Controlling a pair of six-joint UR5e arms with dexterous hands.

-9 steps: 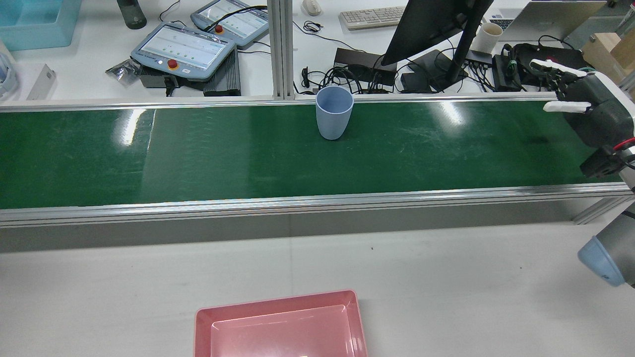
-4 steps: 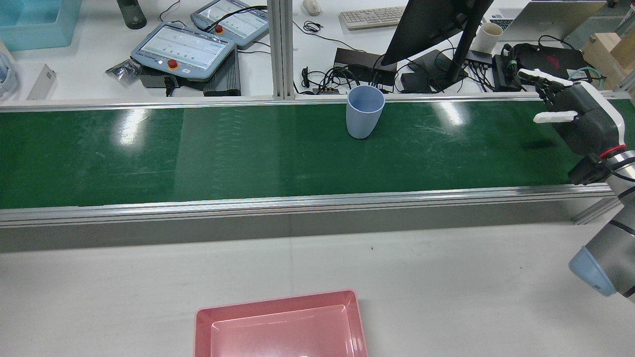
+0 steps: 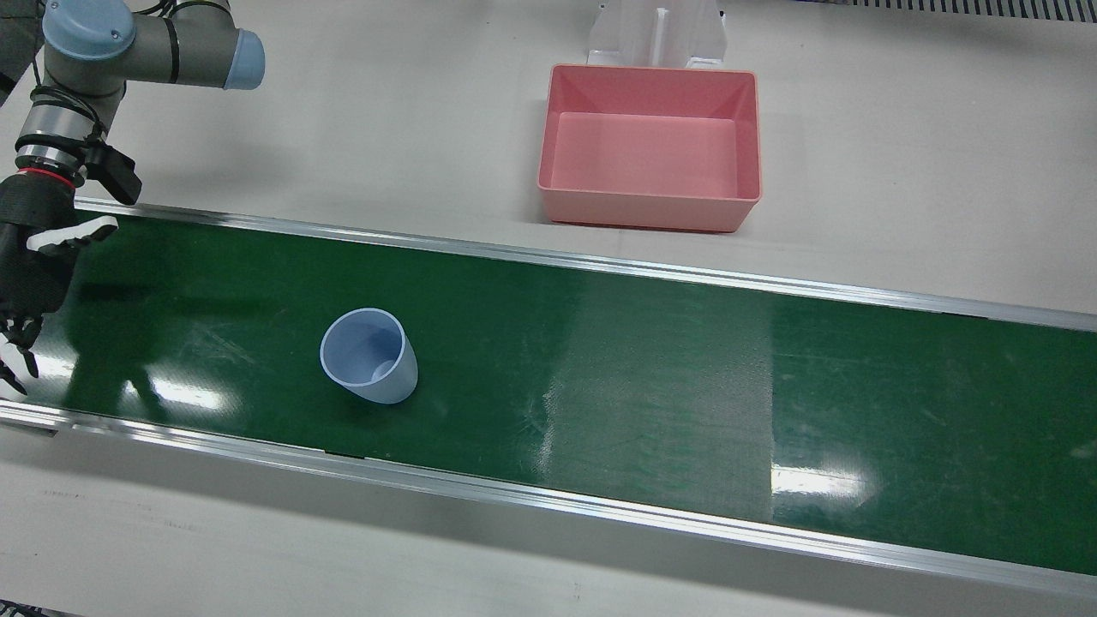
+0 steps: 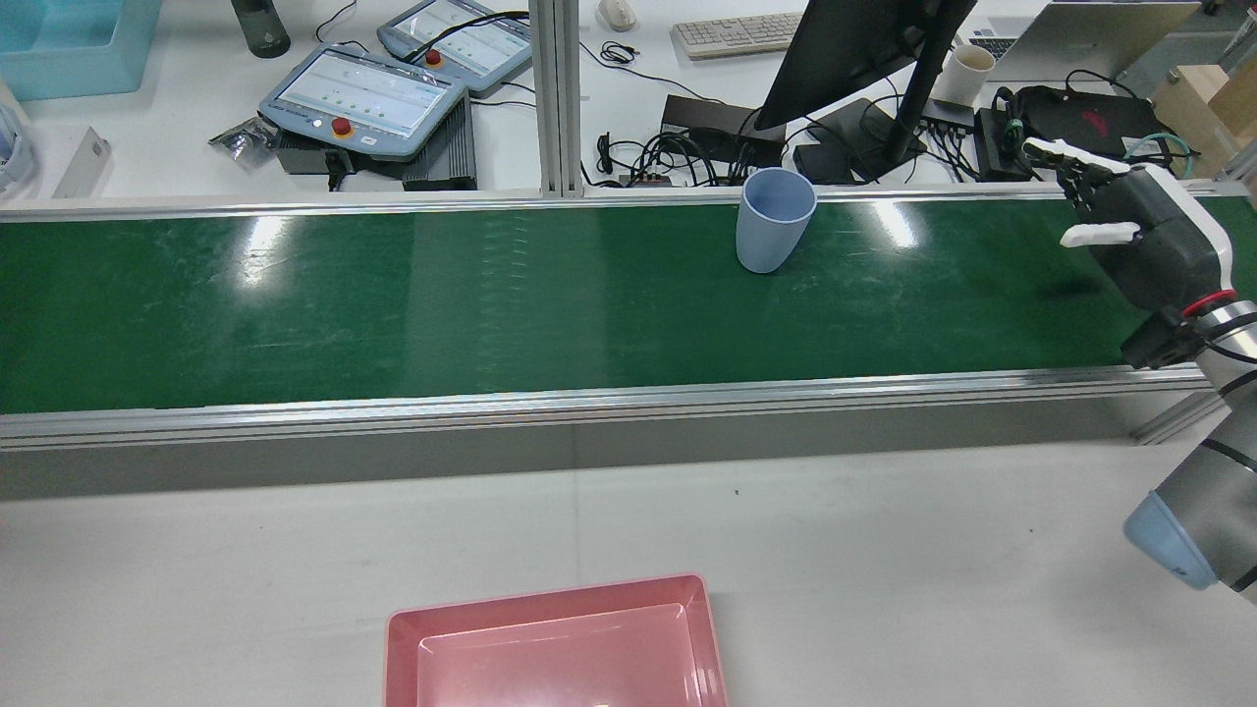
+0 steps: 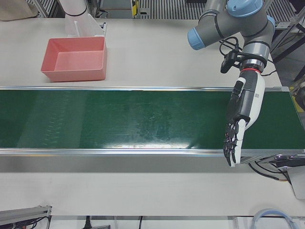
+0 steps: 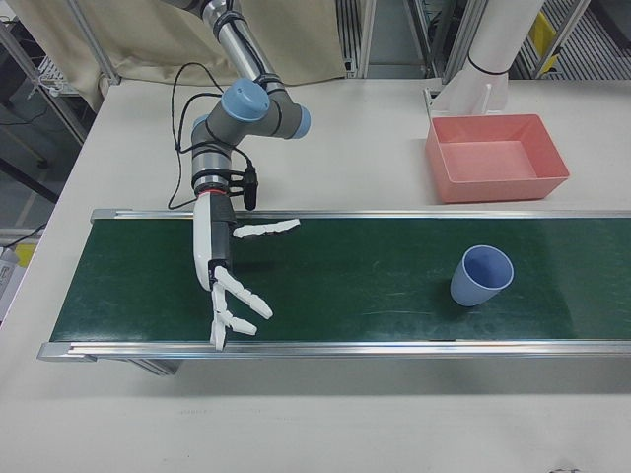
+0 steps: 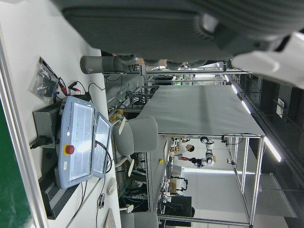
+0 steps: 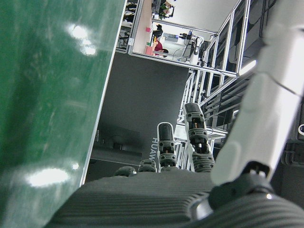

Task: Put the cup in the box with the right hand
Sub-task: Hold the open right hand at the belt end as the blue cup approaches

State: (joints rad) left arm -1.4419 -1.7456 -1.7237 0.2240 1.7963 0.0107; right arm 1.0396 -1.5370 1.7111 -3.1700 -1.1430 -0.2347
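Grey arms with blue joint caps (red wrist rings) carry black-and-white right hand (image 6: 229, 281).

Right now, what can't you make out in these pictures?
Cup: missing from the left-front view and both hand views; it lies outside their frames.
Box: its near part is cut off by the rear view's bottom edge.
Right hand: partly cut by the front view's left edge; whole in the right-front and rear views.
Left hand: shown only in the left-front view; outside the rear and front frames.
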